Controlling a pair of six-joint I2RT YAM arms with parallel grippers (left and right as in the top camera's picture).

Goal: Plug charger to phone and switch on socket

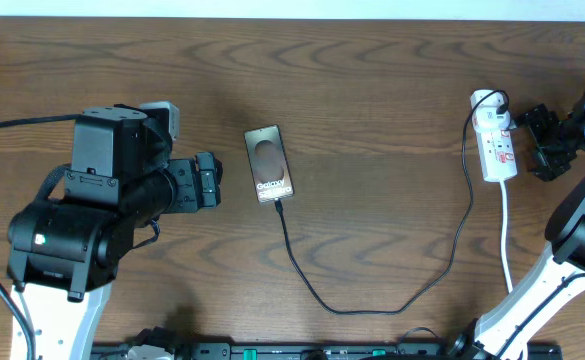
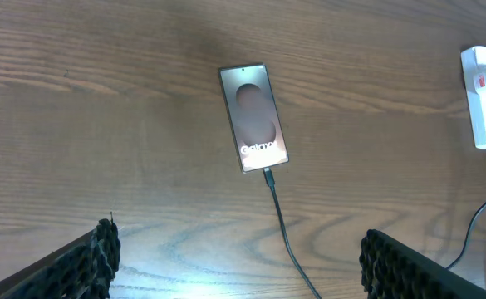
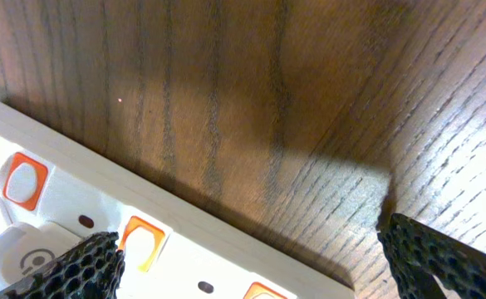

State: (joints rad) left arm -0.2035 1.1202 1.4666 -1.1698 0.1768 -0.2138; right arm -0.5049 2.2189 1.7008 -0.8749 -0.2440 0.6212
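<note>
left fingers: my left gripper (image 1: 212,180) (image 2: 238,237) has its fingers wide apart, holding nothing, and sits above bare table (image 1: 392,80) left of the phone
right fingers: my right gripper (image 1: 534,140) (image 3: 251,241) is spread fully, gripping nothing, and sits just right of the socket; in my wrist view one finger (image 3: 93,262) overlaps the strip, contact can't tell
phone: the phone (image 1: 270,163) (image 2: 255,116) lies flat mid table, Galaxy lettering facing up, long axis roughly toward and away from me, well apart from both grippers
charger: the charger (image 1: 290,248) (image 2: 280,220) is a black cable whose plug tip (image 2: 267,174) sits at the phone's near short edge and looks seated; the cable loops along the near side, then runs up to the far end of the strip
socket: the socket (image 1: 495,140) (image 2: 485,100) (image 3: 76,191) is a white strip at the right side of the table with a white adapter (image 1: 485,100) on its far end
switches: red switches (image 3: 24,180) show on the strip, on or off can't tell
strip cord: the white cord (image 1: 507,240) trails from the strip toward the near edge
</note>
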